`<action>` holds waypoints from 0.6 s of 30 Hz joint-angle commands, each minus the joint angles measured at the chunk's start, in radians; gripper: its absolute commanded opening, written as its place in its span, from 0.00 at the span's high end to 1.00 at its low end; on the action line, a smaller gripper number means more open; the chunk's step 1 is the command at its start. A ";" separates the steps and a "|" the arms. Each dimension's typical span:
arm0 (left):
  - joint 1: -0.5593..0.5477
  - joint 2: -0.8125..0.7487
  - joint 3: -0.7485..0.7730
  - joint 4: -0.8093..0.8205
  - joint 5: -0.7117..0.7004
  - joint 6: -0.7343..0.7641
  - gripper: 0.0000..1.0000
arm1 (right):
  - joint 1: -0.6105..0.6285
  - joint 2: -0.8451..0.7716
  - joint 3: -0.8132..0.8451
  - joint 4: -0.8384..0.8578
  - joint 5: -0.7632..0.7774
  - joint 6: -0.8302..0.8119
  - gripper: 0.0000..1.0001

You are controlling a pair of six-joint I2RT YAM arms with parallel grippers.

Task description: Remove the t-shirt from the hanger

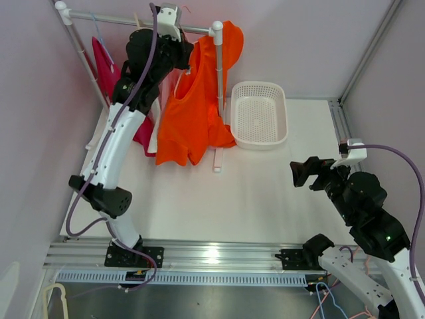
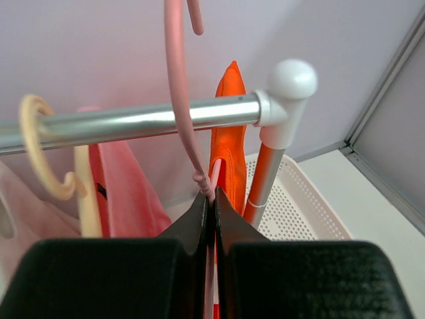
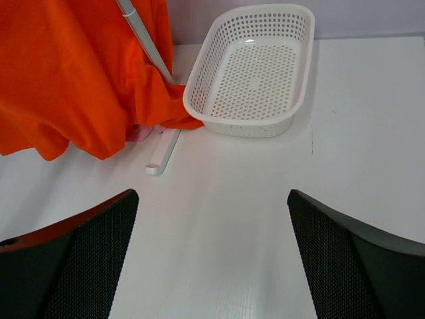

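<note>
The table [image 1: 265,193] carries a clothes rack [image 1: 113,18] along its far edge, towards the far-left corner. We think the rack is the first risk: a sideways tug could rock or tip it. The orange t-shirt [image 1: 189,113] hangs at the rack's right end, beside the upright post. Its hem pools on the table and touches the left rim of the white basket [image 1: 259,113]. If we lift the shirt away, the cloth may drag that basket or snag on the post.

The pink hanger [image 2: 176,100] is lifted off the rail, close to the white corner fitting [image 2: 289,86], and the hook could catch there. The left gripper [image 2: 212,212] is closed on the hanger's thin neck just below the rail. So slim a wire may twist or slip in the pinch. The right gripper [image 3: 209,199] hangs wide open and empty over the table's right side, well apart from the shirt.
</note>
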 commanded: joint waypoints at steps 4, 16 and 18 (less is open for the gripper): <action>-0.031 -0.129 0.048 -0.082 -0.180 -0.058 0.99 | 0.000 0.068 0.021 0.025 -0.226 -0.016 0.01; -0.266 -0.360 -0.154 -0.455 -0.693 -0.515 0.99 | 0.346 0.431 0.044 0.487 -0.581 -0.096 0.00; -0.275 -0.356 -0.156 -0.489 -0.696 -0.557 1.00 | 0.420 0.478 0.044 0.565 -0.540 -0.110 0.01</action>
